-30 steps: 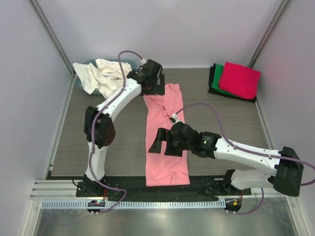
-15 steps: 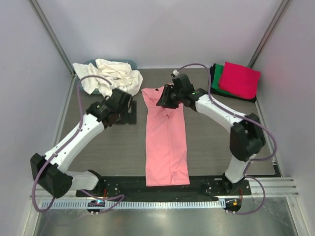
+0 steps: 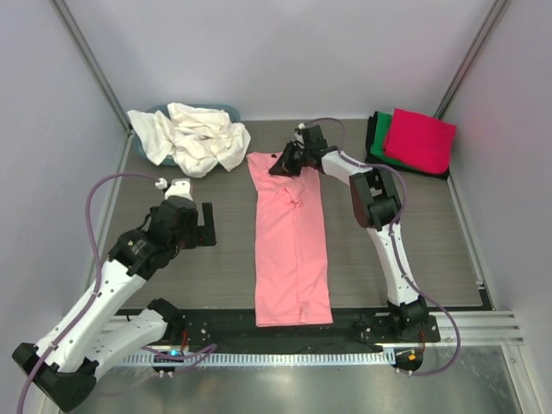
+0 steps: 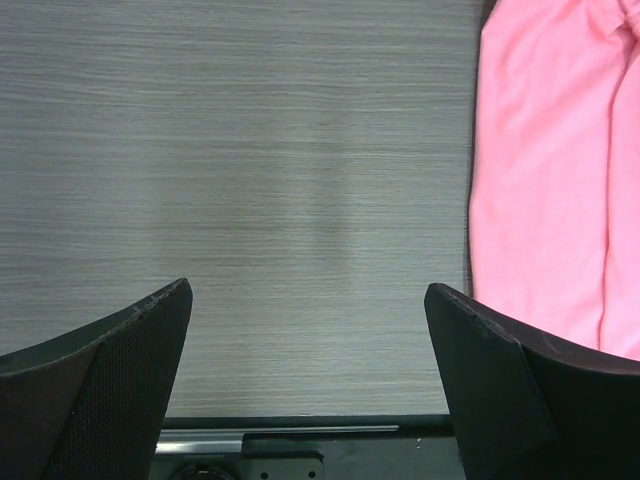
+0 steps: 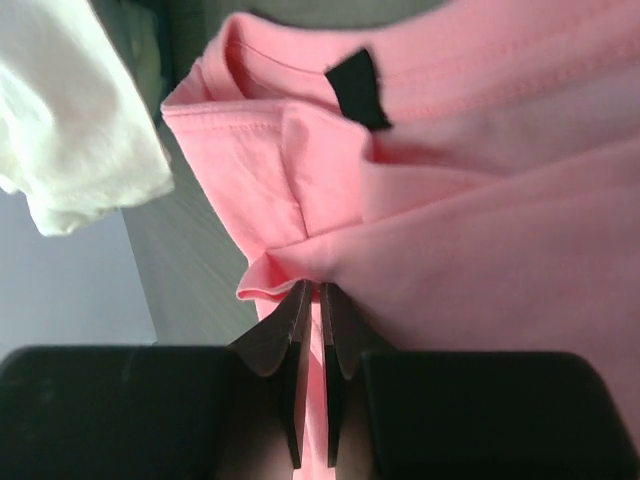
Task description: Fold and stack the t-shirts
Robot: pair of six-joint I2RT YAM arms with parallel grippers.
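Here the fingers (image 5: 293,345) of the right gripper (image 5: 313,305) are drawn almost together on a thin ridge of the salmon pink t-shirt (image 5: 480,230), just below its collar, near a black neck tag (image 5: 355,88); the cloth puckers into a small lip where they bite. The left gripper (image 4: 310,380) hangs with its fingers wide apart over the bare table (image 4: 250,200), holding nothing, just beside the shirt's left edge.

From the top view, the pink shirt lies mid-table as a long narrow strip, sleeves already tucked in, collar at the far end and hem at the near edge. A heap of cream white t-shirts (image 3: 194,138) spills over a teal tub (image 3: 226,109) at the far left; a folded magenta red t-shirt (image 3: 420,138) tops a green one (image 3: 382,142) at the far right.

The step in hand looks like a tug to straighten the collar end; the next move calls for pulling the collar end away from the hem, low and straight, so the layers do not slide apart; the left arm could pin the strip.
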